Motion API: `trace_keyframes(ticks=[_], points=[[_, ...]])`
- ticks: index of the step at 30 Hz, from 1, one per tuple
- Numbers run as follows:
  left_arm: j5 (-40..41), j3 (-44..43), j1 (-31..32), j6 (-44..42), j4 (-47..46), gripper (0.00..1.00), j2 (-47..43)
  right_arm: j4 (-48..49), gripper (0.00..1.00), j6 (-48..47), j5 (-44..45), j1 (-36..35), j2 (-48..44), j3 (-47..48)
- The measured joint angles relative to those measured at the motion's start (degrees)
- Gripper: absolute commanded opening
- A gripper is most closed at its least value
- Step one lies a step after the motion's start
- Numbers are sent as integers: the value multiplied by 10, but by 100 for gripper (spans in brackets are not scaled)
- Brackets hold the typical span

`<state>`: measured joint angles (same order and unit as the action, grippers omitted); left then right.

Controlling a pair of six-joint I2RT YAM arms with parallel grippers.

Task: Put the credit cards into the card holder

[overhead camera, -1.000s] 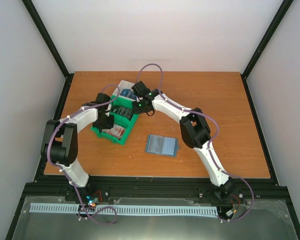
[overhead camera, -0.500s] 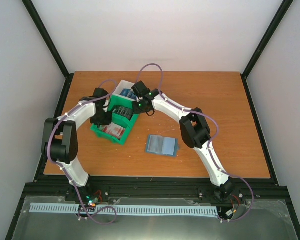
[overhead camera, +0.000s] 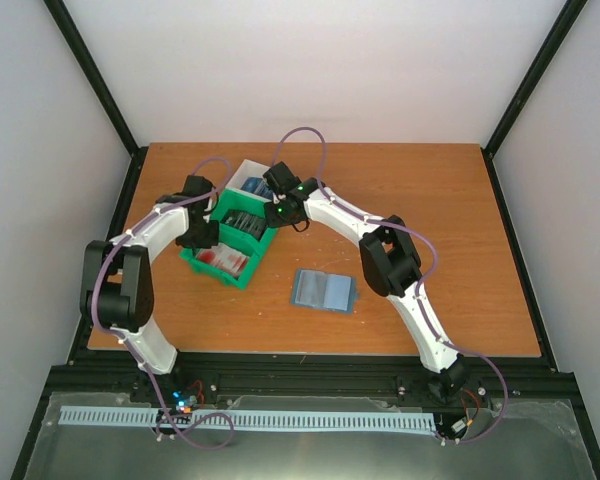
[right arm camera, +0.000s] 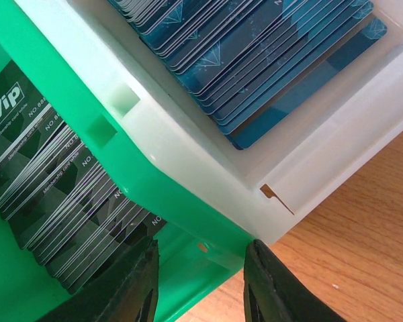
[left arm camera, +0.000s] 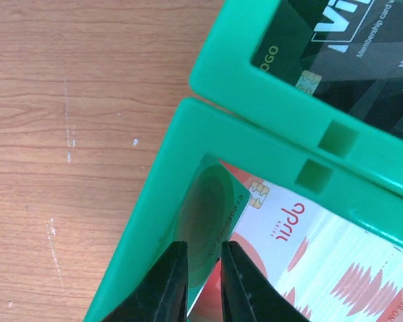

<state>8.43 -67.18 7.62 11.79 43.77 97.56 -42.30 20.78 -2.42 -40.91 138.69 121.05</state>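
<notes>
Green plastic fills part of the left wrist view. The left gripper (left arm camera: 205, 245) points down into a corner of the near green bin (left arm camera: 164, 194), over a stack of red credit cards (left arm camera: 322, 255). Its jaws stand only a sliver apart. One of those cards is tilted up against the bin wall and runs into the gap, but I cannot tell whether the jaws pinch it.

The far green bin (right arm camera: 141, 181) holds dark credit cards (right arm camera: 47, 181). The white bin (right arm camera: 322, 161) touching it holds blue credit cards (right arm camera: 255, 60). The right gripper (right arm camera: 203, 245) hangs over the seam between those two bins. Its jaws are parted and grip nothing, with the green wall in the gap.

The teal-blue card holder (overhead camera: 323, 290) lies spread flat on the wooden table (overhead camera: 430, 220). It is apart from the bins and near the right arm's elbow.
</notes>
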Motion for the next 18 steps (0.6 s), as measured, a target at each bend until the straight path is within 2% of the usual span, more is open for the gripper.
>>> trace_keyframes(ticks=[9,18], points=[[37,31,3,0,-40,12,-17,3,35,3,-3,0,0,0],[71,51,5,-2,-79,13,-24,6,35,11,-11,0,0,0]])
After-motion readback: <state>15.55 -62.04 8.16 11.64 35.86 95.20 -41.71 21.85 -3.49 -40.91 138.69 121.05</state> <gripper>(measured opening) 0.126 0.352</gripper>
